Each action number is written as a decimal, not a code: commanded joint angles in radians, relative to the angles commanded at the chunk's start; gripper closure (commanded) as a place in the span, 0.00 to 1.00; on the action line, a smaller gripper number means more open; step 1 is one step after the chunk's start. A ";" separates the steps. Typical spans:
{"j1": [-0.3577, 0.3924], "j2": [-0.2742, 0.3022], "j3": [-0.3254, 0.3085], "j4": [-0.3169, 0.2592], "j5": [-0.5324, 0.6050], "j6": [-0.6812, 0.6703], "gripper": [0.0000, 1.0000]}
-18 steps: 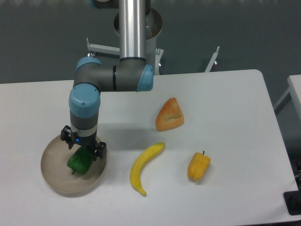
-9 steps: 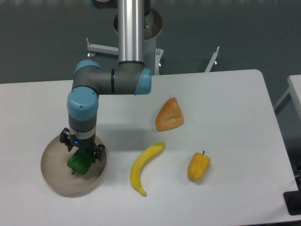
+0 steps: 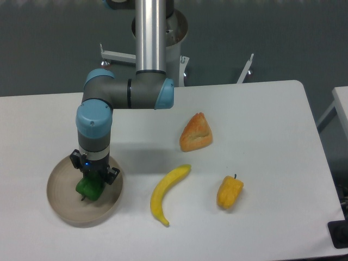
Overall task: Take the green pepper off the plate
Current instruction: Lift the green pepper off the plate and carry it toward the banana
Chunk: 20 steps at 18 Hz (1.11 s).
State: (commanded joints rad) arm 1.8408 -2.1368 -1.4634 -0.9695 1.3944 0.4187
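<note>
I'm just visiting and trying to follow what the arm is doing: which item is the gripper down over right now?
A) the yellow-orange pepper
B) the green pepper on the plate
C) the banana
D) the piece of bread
B: the gripper sits right over the green pepper on the plate, far from the other foods.

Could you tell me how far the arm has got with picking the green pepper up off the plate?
Done: the tool is down over the green pepper, with its fingers at the pepper's sides. In hand: the grasp; the camera does not show whether the fingers have closed on it. Left: the lift, since the pepper lies on the plate. The banana, bread and yellow pepper sit untouched.
</note>
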 joint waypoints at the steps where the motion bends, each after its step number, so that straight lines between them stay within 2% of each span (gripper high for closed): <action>1: 0.000 0.002 0.002 0.000 0.000 0.002 0.56; 4: 0.003 0.008 0.021 -0.009 0.005 0.018 0.59; 5: 0.008 0.009 0.038 -0.024 0.006 0.062 0.59; 7: 0.015 0.035 0.057 -0.095 0.046 0.155 0.59; 10: 0.106 0.089 0.060 -0.155 0.077 0.256 0.59; 16: 0.280 0.117 0.055 -0.160 0.080 0.513 0.59; 20: 0.396 0.127 0.064 -0.160 0.138 0.675 0.59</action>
State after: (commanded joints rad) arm 2.2363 -2.0095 -1.3990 -1.1290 1.5323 1.0934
